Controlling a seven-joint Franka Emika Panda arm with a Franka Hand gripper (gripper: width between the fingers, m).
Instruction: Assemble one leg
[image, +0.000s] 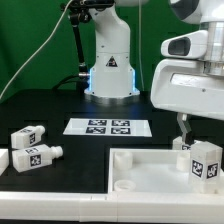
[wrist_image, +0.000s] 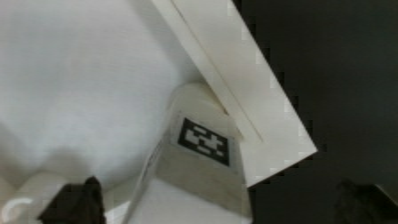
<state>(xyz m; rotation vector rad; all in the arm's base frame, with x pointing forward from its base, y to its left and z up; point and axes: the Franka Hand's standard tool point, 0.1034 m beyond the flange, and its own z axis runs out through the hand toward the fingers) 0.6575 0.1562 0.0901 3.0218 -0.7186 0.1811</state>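
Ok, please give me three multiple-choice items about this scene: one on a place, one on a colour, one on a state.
1. The marker board lies: A between the robot base and the tabletop; B on the tabletop; C under the legs.
2. The tabletop is: A black; B green; C white.
3. The two legs at the exterior view's left are: A standing on the marker board; B lying loose on the table; C fixed in the tabletop.
Answers: A, it lies flat in front of the base; C, plainly white; B, both lie apart from the tabletop.
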